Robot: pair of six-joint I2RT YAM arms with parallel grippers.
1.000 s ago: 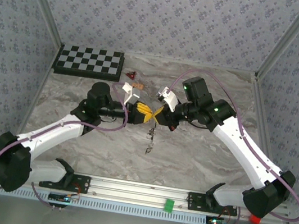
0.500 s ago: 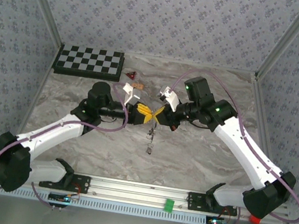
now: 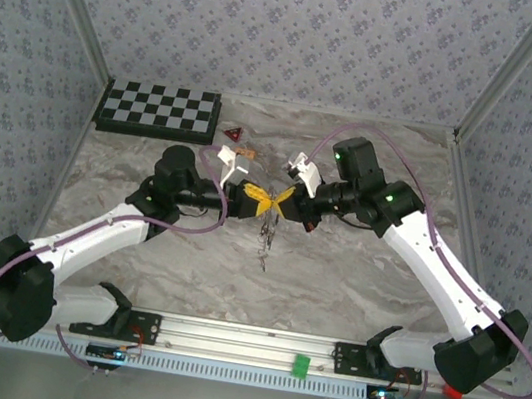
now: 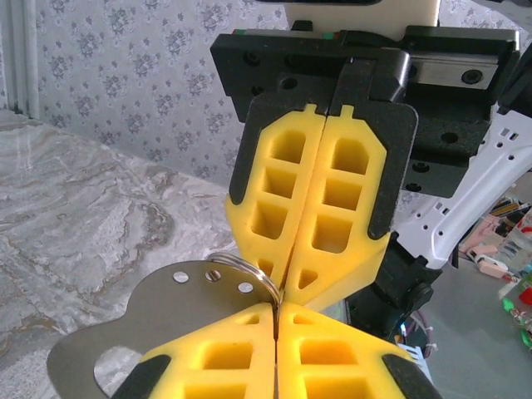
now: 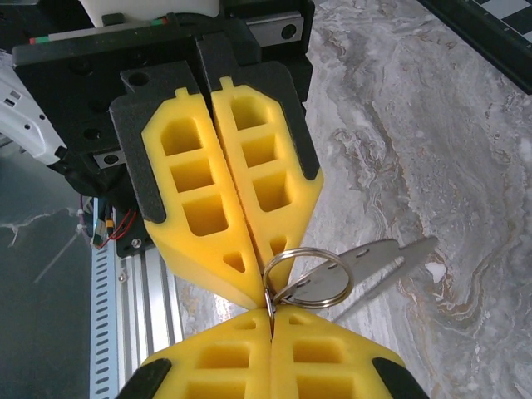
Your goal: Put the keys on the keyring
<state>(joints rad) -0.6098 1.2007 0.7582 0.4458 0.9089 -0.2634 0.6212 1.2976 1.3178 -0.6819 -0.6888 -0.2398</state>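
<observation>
Grippers: left gripper (image 3: 263,200) and right gripper (image 3: 284,200) meet tip to tip above the table (image 3: 365,276) — both look pinched tight on the keyring (image 5: 316,297).
Keyring: split steel ring carrying a flat metal tag (image 5: 378,259).
Keys (image 3: 266,242): probably the thin dark cluster just beneath the fingertips — too small to tell whether any is threaded.
Progress: ring secured; threading apparently not yet done.

Walls (image 3: 294,22): grey floral wallpaper | bench (image 3: 364,286): grey marbled top | checkerboard (image 3: 159,109): back left | light: even
</observation>
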